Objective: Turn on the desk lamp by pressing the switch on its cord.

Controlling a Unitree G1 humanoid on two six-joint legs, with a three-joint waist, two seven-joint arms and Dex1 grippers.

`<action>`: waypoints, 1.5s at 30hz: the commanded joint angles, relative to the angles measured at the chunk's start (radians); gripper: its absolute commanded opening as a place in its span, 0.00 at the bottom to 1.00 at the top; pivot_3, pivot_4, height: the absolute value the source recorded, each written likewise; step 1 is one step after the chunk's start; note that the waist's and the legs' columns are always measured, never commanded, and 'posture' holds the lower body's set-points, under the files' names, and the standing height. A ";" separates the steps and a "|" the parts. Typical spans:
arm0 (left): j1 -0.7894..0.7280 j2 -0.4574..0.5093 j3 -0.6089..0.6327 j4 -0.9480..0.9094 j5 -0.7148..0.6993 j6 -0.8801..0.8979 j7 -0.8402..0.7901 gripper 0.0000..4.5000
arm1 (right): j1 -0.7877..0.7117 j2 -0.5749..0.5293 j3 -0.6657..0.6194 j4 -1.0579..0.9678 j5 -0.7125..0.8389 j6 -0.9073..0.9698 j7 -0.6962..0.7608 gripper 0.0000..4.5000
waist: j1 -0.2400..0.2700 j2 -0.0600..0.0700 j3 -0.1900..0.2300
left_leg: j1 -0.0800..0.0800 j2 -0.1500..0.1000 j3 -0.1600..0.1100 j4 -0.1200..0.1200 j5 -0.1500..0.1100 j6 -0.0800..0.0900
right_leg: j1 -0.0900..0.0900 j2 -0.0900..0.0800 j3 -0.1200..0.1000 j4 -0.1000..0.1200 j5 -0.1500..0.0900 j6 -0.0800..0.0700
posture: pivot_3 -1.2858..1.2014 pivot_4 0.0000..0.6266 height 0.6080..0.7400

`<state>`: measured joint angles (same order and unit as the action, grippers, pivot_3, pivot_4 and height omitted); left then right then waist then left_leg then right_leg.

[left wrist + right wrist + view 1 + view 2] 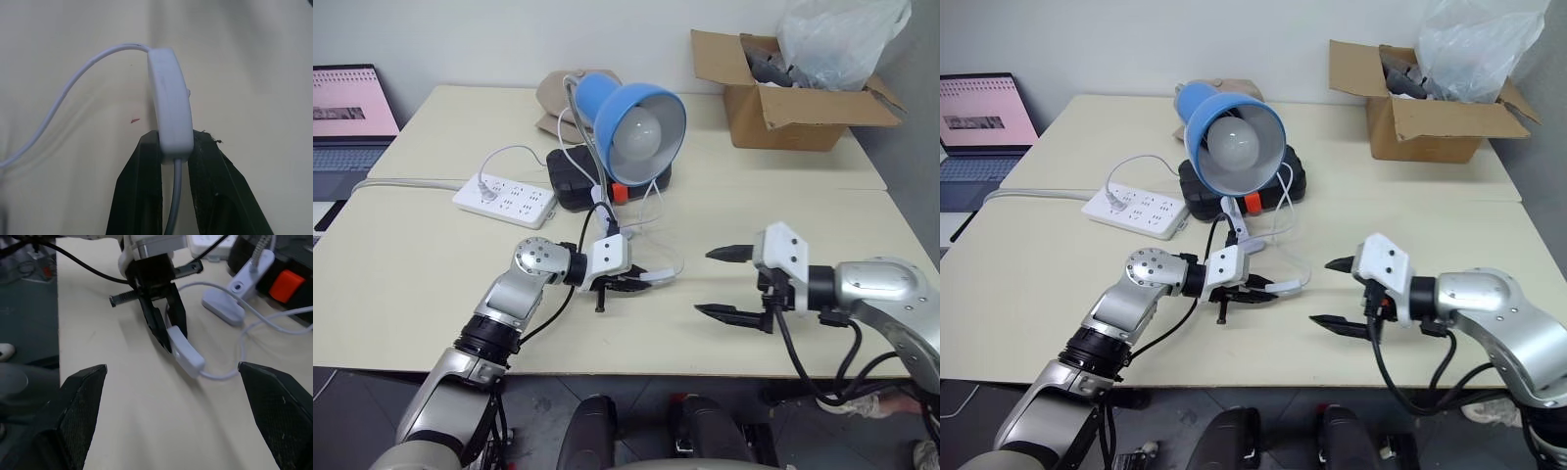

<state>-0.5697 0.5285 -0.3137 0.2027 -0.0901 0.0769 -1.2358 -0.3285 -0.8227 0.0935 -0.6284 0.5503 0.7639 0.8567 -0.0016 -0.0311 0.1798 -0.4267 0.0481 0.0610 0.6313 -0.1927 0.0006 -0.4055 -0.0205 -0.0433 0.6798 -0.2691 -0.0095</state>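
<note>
While the desk lamp (636,122) stands in the upper middle of the left eye frame, its blue shade and white bulb face the camera, unlit as far as can be seen.

Item: silver gooseneck (587,132), curving down from the shade to the white clamp base (606,224), which lies on the table (401,284) just below a black case (570,176) with an orange-red catch.

Item: cord (651,211), thin and white, looping across the table from the lamp toward the centre of the frame.

Item: switch (169,105), a long white block on the cord. One end sits pinched between two black fingers; the rest stands out past the fingertips, with the cord leaving from its far end.

Item: left gripper (628,284), centre of the frame, closed tight on the near end of the switch, pointing toward the frame's right.

Item: right gripper (726,284), right of centre, its two fingers spread wide and empty, tips pointing left toward the switch but apart from it.

Item: white power strip (505,199), left of the black case, with a white plug in it and a thick grey cable running to the left edge.

Item: open cardboard box (793,93), upper right, holding a clear plastic bag.

Item: laptop (347,122), upper left edge, screen lit.
</note>
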 commanded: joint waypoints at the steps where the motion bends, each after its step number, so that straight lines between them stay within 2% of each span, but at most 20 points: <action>1: 0.002 0.012 0.021 -0.068 -0.024 0.010 -0.007 0.09 | -0.089 0.060 0.102 0.056 -0.049 -0.015 -0.002 1.00 | 0.000 0.000 0.000 | 0.000 0.000 0.000 0.000 0.000 0.000 | 0.000 0.000 0.000 0.000 0.000 0.000 | 0.52 0.24 1.00; 6: 0.013 0.014 0.020 -0.105 -0.031 0.029 -0.002 0.09 | -0.169 0.114 0.242 0.188 -0.165 -0.098 0.037 1.00 | 0.000 0.000 0.000 | 0.000 0.000 0.000 0.000 0.000 0.000 | 0.000 0.000 0.000 0.000 0.000 0.000 | 0.52 0.24 1.00; 12: 0.022 0.020 0.020 -0.127 -0.032 0.036 0.001 0.09 | -0.237 0.161 0.313 0.309 -0.245 -0.166 0.085 1.00 | 0.000 0.000 0.000 | 0.000 0.000 0.001 0.000 0.000 0.000 | 0.000 0.000 0.000 0.000 0.000 0.000 | 0.52 0.24 1.00; 32: 0.041 0.034 0.025 -0.155 -0.038 0.045 0.008 0.09 | -0.278 0.211 0.323 0.434 -0.341 -0.241 0.171 1.00 | 0.000 0.000 0.000 | 0.000 0.000 0.001 0.000 0.000 0.000 | 0.000 0.000 0.000 0.001 0.000 0.000 | 0.52 0.24 1.00; 33: 0.042 0.034 0.025 -0.156 -0.038 0.045 0.008 0.09 | -0.278 0.213 0.323 0.436 -0.345 -0.242 0.172 0.94 | 0.000 0.000 0.000 | 0.000 0.000 0.001 0.001 0.000 0.000 | 0.000 0.000 0.000 0.001 0.000 0.000 | 0.52 0.24 1.00; 35: 0.045 0.034 0.024 -0.156 -0.036 0.043 0.010 0.09 | -0.277 0.214 0.322 0.441 -0.351 -0.245 0.176 0.89 | 0.000 0.000 0.000 | 0.000 0.001 0.001 0.000 0.000 0.000 | -0.001 0.000 0.000 0.001 0.000 0.000 | 0.52 0.24 1.00; 43: 0.048 0.035 0.028 -0.154 -0.035 0.040 0.015 0.09 | -0.277 0.217 0.328 0.459 -0.386 -0.275 0.196 0.46 | 0.000 0.000 0.000 | 0.000 0.000 0.001 0.001 0.000 0.000 | -0.001 0.000 0.000 0.001 0.000 0.000 | 0.52 0.24 1.00; 44: 0.047 0.035 0.029 -0.152 -0.034 0.039 0.016 0.09 | -0.279 0.217 0.332 0.465 -0.395 -0.286 0.199 0.43 | 0.000 0.000 0.000 | 0.000 0.000 0.001 0.000 0.000 0.000 | -0.001 0.000 0.000 0.001 0.000 0.000 | 0.52 0.24 1.00; 45: 0.046 0.035 0.029 -0.151 -0.034 0.038 0.016 0.09 | -0.280 0.218 0.333 0.469 -0.400 -0.294 0.202 0.36 | 0.000 0.000 0.000 | 0.000 0.000 0.001 0.000 0.000 0.000 | -0.001 0.000 0.000 0.001 0.000 0.000 | 0.52 0.24 1.00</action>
<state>-0.5210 0.5560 -0.3088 0.0831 -0.1113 0.1248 -1.2272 -0.5822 -0.6069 0.4270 -0.1562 0.1665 0.5004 1.0468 -0.0012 -0.0310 0.1798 -0.4269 0.0485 0.0618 0.6318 -0.1926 0.0007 -0.4060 -0.0204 -0.0433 0.6806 -0.2690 -0.0098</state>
